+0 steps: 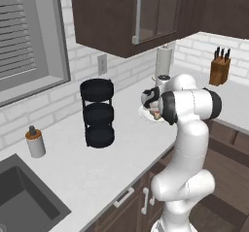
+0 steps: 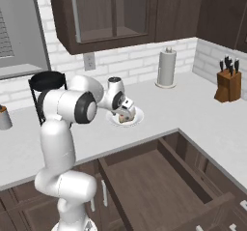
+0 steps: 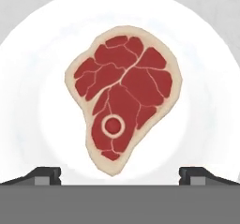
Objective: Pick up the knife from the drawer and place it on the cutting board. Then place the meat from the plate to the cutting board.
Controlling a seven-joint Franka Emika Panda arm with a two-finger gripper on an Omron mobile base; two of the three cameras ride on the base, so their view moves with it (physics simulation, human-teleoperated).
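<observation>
Nearest the base, the drawer [image 2: 159, 186] stood pulled out below the tabletop [image 2: 193, 109], a wide dark brown box whose inside looked bare wood in the right base view. Just beyond its back edge, on the pale tabletop, sat the small round white plate [image 2: 138, 114] with the meat [image 3: 123, 94] lying on it — a red-pink cut with a pale tan rim and a small round bone mark near its narrow end. The gripper [image 3: 119, 175] hung directly over the plate, pointing down at the meat; its two dark fingers [image 3: 44, 175] stood spread wide apart, one at each side of the hand view's bottom edge, with the meat between and beyond them and nothing held. The fingers did not touch the meat as far as the hand view showed. In the left base view the arm's white elbow hid most of the plate [image 1: 144, 113]. Left of the plate stood a black three-tier rack [image 1: 97, 112], and farther left a small soap bottle [image 1: 35, 142] beside the dark sink [image 1: 24, 197]. Beyond the plate, by the white brick wall, a paper towel roll [image 2: 167, 67] stood upright, and at the far right a tan knife block [image 2: 228, 85] held dark-handled knives. Dark wall cabinets [image 2: 111, 12] hung above.
</observation>
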